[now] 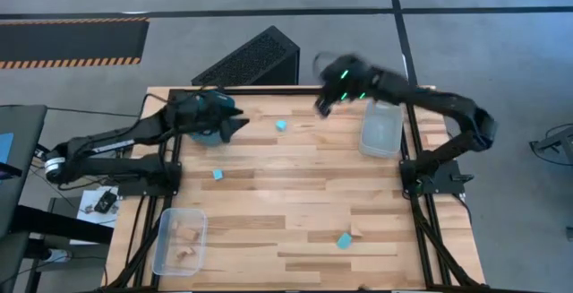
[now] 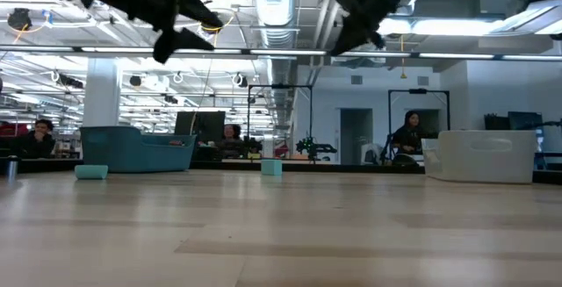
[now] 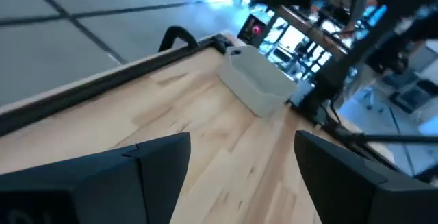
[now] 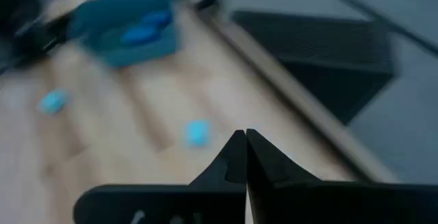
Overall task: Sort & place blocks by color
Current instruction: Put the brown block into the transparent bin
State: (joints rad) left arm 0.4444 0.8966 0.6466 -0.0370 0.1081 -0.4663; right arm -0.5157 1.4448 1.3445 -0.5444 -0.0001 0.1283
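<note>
Risk: cyan blocks left unsorted at frame centre.
Right gripper, fingers together and empty, could strike the nearest cyan block unopened; left gripper, fingers apart, hovers over the teal bin.

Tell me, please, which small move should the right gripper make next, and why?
Probably open its fingers and descend toward the light cyan cube. The right gripper is shut, empty and raised, and that cube lies loose on the table closest to it.
</note>
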